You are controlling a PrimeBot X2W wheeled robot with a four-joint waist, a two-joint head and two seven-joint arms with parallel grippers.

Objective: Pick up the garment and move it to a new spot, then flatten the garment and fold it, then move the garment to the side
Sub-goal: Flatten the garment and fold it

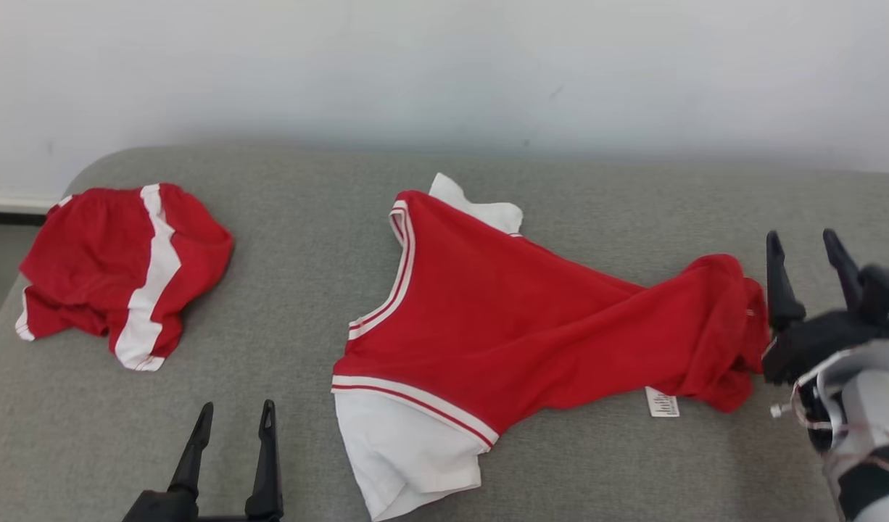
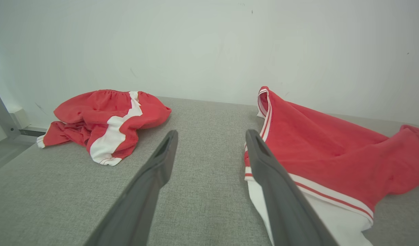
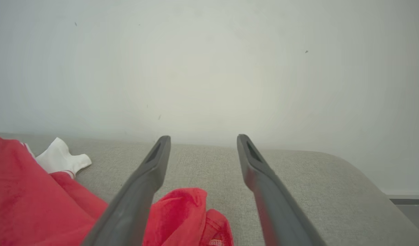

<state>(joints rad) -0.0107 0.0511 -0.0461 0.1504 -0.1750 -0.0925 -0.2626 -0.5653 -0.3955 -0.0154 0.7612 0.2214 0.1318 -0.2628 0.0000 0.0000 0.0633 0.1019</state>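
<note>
Stretching left to right across the grey padded surface (image 1: 285, 290), the garment (image 1: 502, 319) ends bunched just beside the right hand (image 1: 801, 235), seemingly untouched; that hand and the left hand (image 1: 238, 404) gape open, empty.

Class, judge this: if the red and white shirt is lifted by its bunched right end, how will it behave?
Probably floppy: the shirt lies twisted and creased, so it should drape and hang. Likely light, being thin fabric. Pushed, it would probably bunch rather than slide across the textured grey cushion.
</note>
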